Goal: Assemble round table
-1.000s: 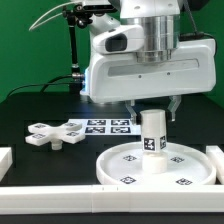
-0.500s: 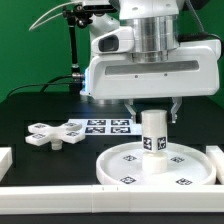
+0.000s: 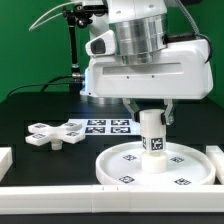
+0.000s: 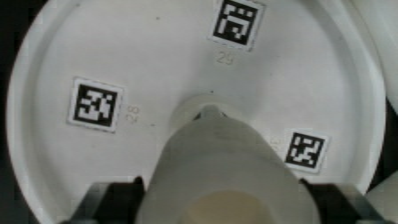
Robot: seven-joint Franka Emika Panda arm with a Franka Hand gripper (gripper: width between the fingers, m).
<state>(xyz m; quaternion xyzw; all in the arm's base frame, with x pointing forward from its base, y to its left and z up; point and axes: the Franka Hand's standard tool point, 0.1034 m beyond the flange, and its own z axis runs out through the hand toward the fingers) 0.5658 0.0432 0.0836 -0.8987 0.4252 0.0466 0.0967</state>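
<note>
The large round white disc [image 3: 157, 165] lies flat on the table with several tags on its face. The short thick cylinder leg [image 3: 152, 134] stands upright on the disc's middle. My gripper [image 3: 151, 108] is shut on the leg's top, one finger on each side. In the wrist view the leg [image 4: 222, 160] fills the middle between the dark fingers [image 4: 118, 199], with the disc [image 4: 151, 60] below it. The cross-shaped base [image 3: 46, 134] lies loose at the exterior view's left.
The marker board [image 3: 108, 125] lies flat behind the disc. White border rails [image 3: 50, 199] run along the front, with rail ends at the left [image 3: 4, 158] and right [image 3: 217, 155]. A black stand with cables [image 3: 72, 50] rises at the back left.
The wrist and hand have turned about the leg's axis, and the leg's tag now faces more to the exterior view's left. The disc and base have not moved.
</note>
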